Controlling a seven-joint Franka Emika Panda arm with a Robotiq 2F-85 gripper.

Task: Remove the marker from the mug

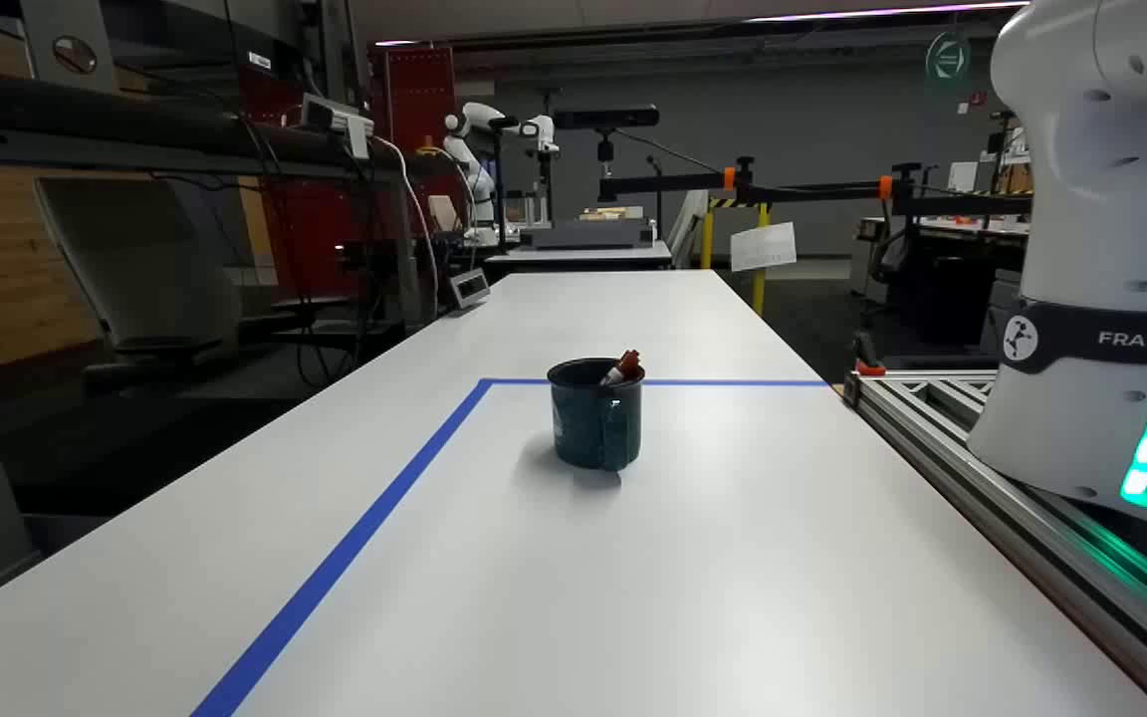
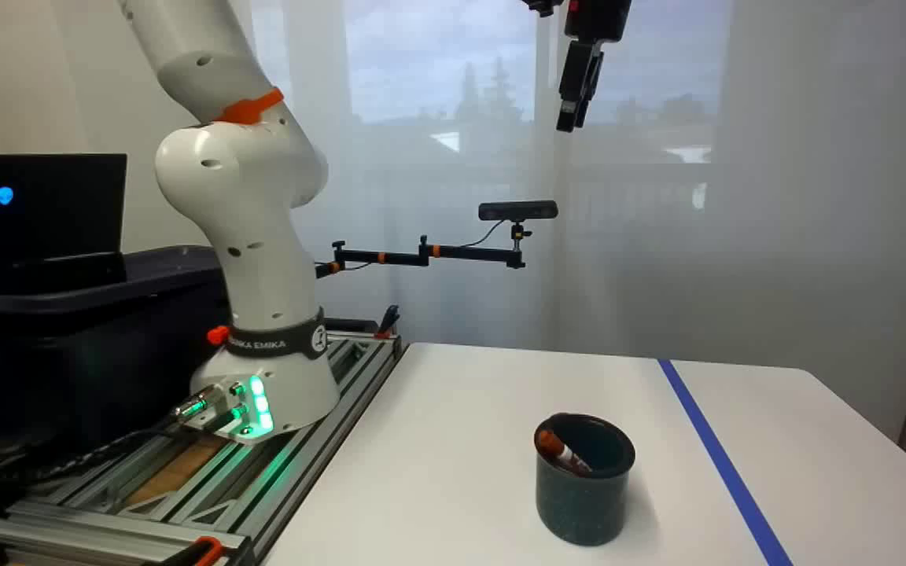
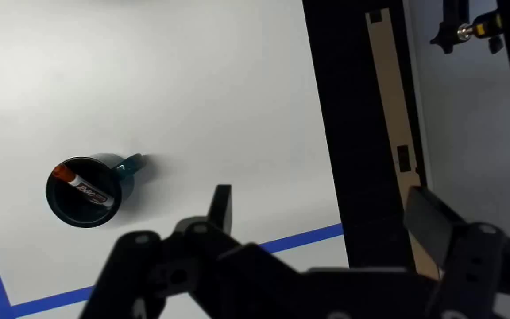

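Observation:
The dark teal mug (image 1: 588,423) stands upright on the white table, also in an exterior view (image 2: 583,507) and at the left of the wrist view (image 3: 73,208). The marker (image 3: 87,189) leans inside it, white with a reddish-orange cap. The cap end sticks up at the rim in both exterior views (image 1: 625,367) (image 2: 561,451); its lower end is inside the mug. My gripper (image 3: 325,210) is open and empty, its two fingers wide apart. In an exterior view the gripper (image 2: 569,126) hangs high above the table and the mug, pointing down.
Blue tape (image 1: 354,543) runs along the white table (image 2: 453,440) beside and beyond the mug. The mug's handle (image 3: 129,166) sticks out to the right in the wrist view. A camera on a jointed arm (image 2: 517,211) stands beyond the table. A metal frame (image 1: 932,448) carries the robot base.

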